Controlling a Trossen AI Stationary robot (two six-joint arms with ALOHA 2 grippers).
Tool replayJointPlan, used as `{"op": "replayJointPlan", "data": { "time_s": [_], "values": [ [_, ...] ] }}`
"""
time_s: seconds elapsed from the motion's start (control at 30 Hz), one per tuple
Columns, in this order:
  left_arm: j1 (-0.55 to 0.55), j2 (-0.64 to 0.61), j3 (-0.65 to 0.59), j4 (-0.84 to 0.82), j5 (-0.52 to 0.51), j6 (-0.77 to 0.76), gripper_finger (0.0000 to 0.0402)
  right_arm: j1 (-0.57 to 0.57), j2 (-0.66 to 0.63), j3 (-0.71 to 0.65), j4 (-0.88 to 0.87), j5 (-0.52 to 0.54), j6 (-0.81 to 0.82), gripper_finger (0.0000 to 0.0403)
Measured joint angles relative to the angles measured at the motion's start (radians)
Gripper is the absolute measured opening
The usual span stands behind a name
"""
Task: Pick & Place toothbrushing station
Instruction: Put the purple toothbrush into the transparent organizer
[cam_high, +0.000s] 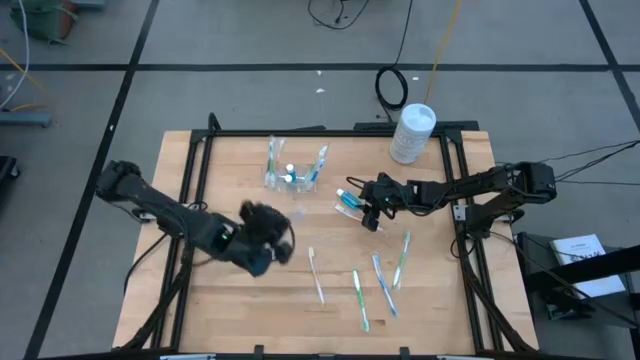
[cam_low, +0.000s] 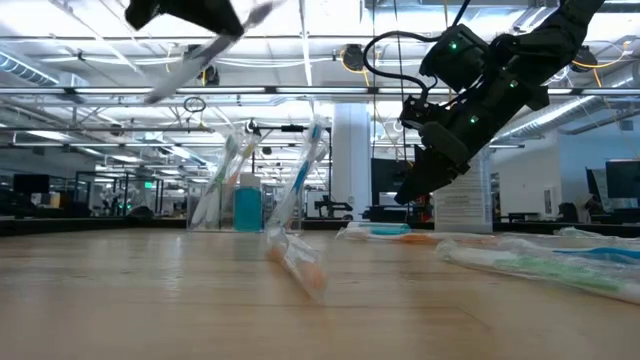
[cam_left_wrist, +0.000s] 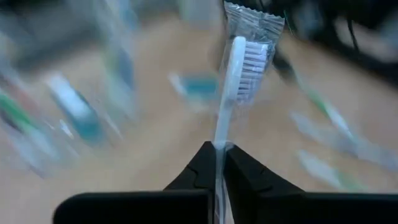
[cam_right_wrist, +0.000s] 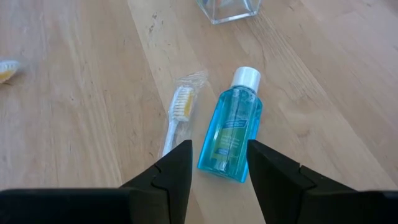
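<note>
My left claw (cam_left_wrist: 219, 163) clamped on wrapped white toothbrush (cam_left_wrist: 233, 81), lifted; clear plastic slotted holder (cam_high: 294, 172) part-filled; several brushes left on counter (cam_high: 240, 310).

Two dark jointed arms; black angular jaws; green indicator lights on right arm.

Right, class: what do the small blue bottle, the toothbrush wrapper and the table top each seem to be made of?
Blue bottle: looks like clear glossy plastic, since blue liquid shows through, with a white cap.
Toothbrush wrapper: thin see-through film, crinkled, with a serrated end.
Table top: apparently light wood, matte, with visible grain and plank seams.
</note>
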Motion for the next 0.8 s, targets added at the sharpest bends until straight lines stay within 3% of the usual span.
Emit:
{"op": "replayJointPlan", "data": {
  "time_s": [0.27, 0.4, 0.53, 0.7, 0.8],
  "values": [
    [0.111, -0.068, 0.000, -0.002, -0.340, 0.144, 0.0033, 0.000, 0.000, 0.000, -0.001, 0.000, 0.000, 0.0144],
    [0.196, -0.067, -0.045, 0.054, -0.357, 0.158, 0.0034, 0.000, 0.000, 0.000, -0.001, 0.000, 0.000, 0.0144],
    [0.275, -0.066, -0.115, 0.247, -0.298, 0.297, 0.0034, 0.000, 0.000, 0.000, -0.001, 0.000, 0.000, 0.0144],
    [0.381, -0.066, -0.242, 0.753, -0.044, 0.643, 0.0030, 0.000, 0.000, 0.000, -0.001, 0.000, 0.000, 0.0144],
    [0.454, -0.066, -0.342, 1.052, 0.071, 0.744, 0.0011, 0.000, 0.000, 0.000, -0.001, 0.000, 0.000, 0.0144]
  ]
}}
